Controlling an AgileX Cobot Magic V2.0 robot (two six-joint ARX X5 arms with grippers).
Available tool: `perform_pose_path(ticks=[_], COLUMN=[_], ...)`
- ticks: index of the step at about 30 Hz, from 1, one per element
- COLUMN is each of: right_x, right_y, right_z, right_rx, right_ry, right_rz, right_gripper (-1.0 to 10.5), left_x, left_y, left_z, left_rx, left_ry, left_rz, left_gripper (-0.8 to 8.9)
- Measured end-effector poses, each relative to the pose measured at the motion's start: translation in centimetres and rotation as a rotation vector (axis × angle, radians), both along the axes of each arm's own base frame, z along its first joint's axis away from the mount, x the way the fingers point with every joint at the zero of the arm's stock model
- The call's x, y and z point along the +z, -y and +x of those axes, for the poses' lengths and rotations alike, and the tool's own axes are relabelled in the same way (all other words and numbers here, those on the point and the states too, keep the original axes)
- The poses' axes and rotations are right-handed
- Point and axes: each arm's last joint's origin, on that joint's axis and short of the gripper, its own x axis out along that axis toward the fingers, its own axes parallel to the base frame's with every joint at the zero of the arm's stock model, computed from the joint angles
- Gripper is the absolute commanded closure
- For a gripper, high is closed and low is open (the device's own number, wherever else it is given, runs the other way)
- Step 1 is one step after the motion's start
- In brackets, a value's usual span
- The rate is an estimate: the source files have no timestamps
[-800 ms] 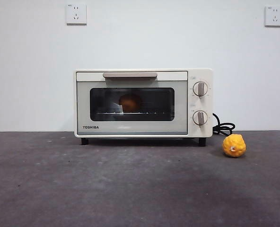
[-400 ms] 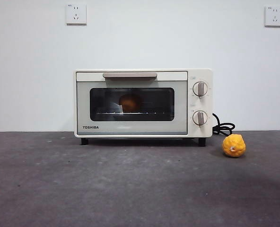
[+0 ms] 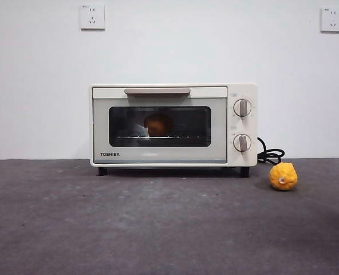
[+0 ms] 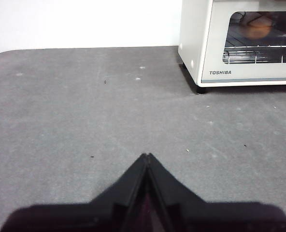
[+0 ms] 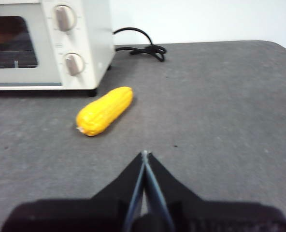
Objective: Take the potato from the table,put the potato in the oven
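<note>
Already the potato [image 3: 157,124] is seen inside the oven [image 3: 173,125], resting on the wire rack behind the closed glass door. The left gripper [image 4: 146,159] and right gripper [image 5: 144,157] are both held closed and empty above the table [image 3: 158,223], well apart from the oven. The placing step is judged complete; nothing further appears called for beyond waiting. A corn cob [image 5: 104,110] is left beside the oven.
</note>
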Motion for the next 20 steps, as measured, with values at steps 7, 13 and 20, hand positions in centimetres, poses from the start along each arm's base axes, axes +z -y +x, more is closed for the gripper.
perform_pose_path(ticks=[7,13,20], right_x=[-0.05,-0.05,-0.05], right_y=[0.32,0.32,0.32], right_z=[-0.02,-0.02,-0.02], right_rx=[-0.07,-0.071,-0.072], right_ry=[-0.005,-0.005,-0.005], right_rz=[-0.002,-0.001,0.006], right_gripper=[9.4,9.4,9.4], left_x=[0.0,0.0,0.0], left_y=[0.0,0.0,0.0], left_z=[0.0,0.0,0.0], left_rx=[0.0,0.0,0.0], left_ry=[0.0,0.0,0.0], left_rz=[0.0,0.0,0.0], left_gripper=[8.18,8.18,8.18])
